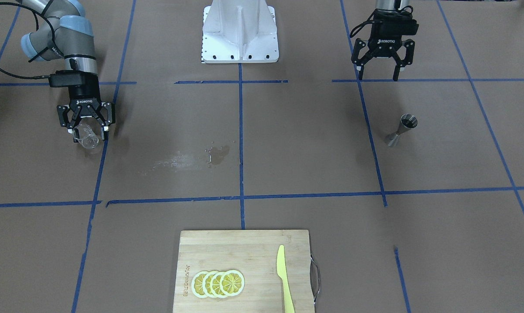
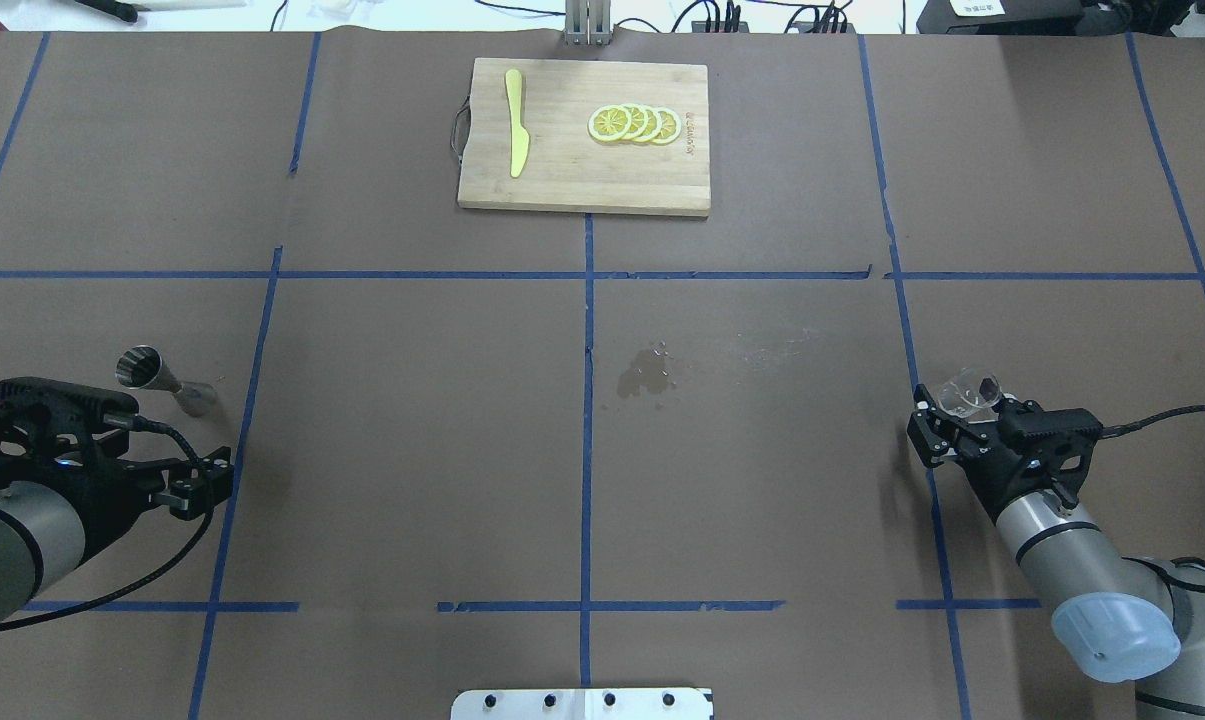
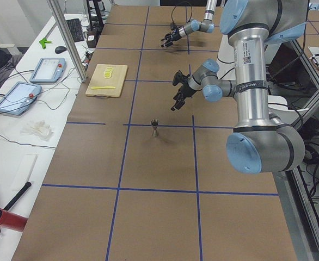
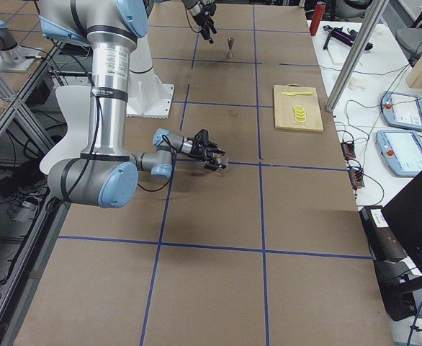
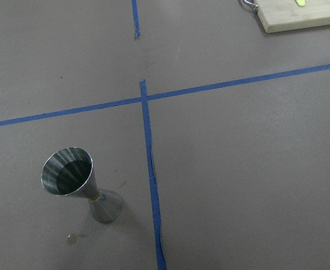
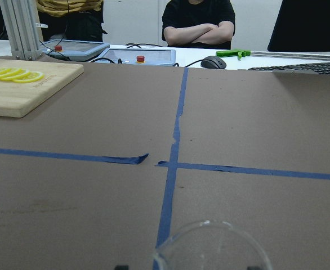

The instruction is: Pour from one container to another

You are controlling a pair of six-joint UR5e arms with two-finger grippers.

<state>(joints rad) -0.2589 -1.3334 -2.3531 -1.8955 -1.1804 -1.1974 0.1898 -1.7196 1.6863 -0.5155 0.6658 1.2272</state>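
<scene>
Hanging wide open and empty over the left side: the left gripper (image 1: 378,74), near the jigger (image 2: 162,376) standing up on the table. Not around its thin middle, not squeezing. A wet patch (image 2: 646,371) mid-table. Pinching the tipped glass cup (image 1: 88,141) in the right gripper (image 1: 88,130), far right; low, close to the table.

This is a robotics lab. Two grey-and-blue industrial arms, the left arm (image 3: 255,92) and the right arm (image 4: 99,108), rise from a white pedestal (image 1: 240,32) at a long table (image 2: 762,480) papered brown and gridded with blue tape (image 2: 587,450). A white side table (image 3: 7,179) carries teach pendants (image 3: 48,69), a keyboard (image 3: 75,30), a mouse (image 6: 213,62) and cables (image 2: 727,14). Aluminium frame posts (image 3: 67,38) stand alongside, and a person (image 6: 197,22) sits with arms folded.
</scene>
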